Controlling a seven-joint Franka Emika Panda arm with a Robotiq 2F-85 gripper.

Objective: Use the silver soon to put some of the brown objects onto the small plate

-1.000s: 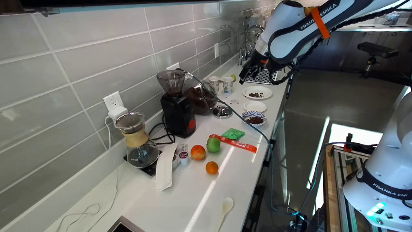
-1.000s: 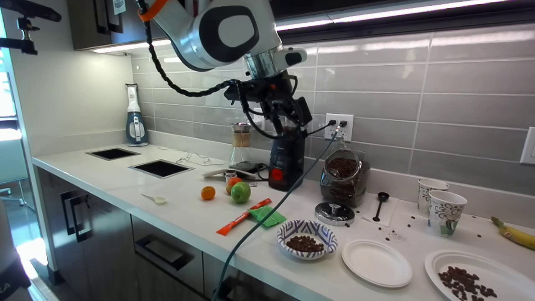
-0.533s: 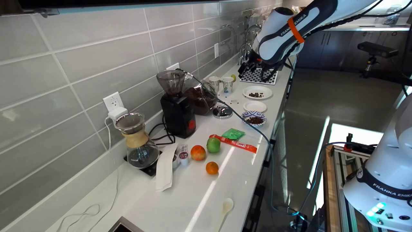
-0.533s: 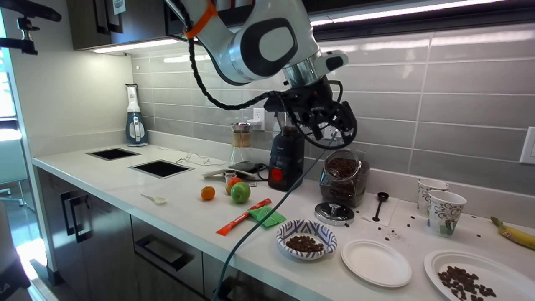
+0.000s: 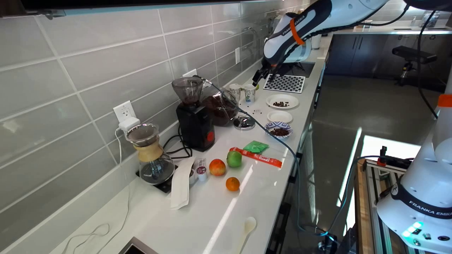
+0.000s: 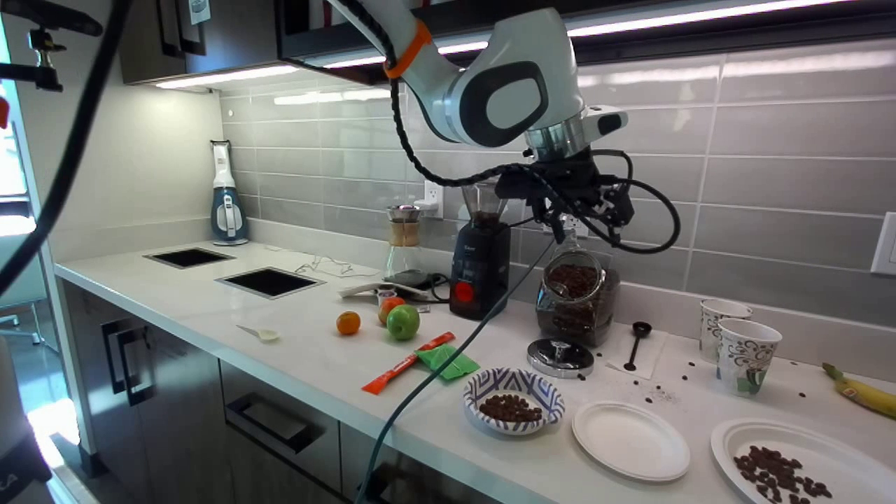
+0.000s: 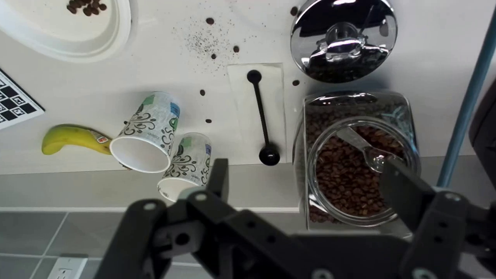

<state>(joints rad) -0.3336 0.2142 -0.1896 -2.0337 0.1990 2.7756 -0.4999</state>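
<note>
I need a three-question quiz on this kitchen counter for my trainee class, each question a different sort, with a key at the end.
1. Where is the silver spoon? A: under the banana; B: in the jar; C: in a paper cup.
2. True or false: the end effector is open, gripping nothing.
3. Complete: in an exterior view, the small plate sits between the patterned bowl and the ...

Key: 1 B; 2 true; 3 large plate.

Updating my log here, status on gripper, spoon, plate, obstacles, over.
Gripper open, holding nothing. Silver spoon in bean jar. Small plate beside patterned bowl. Blue cable near jar, might snag.
</note>
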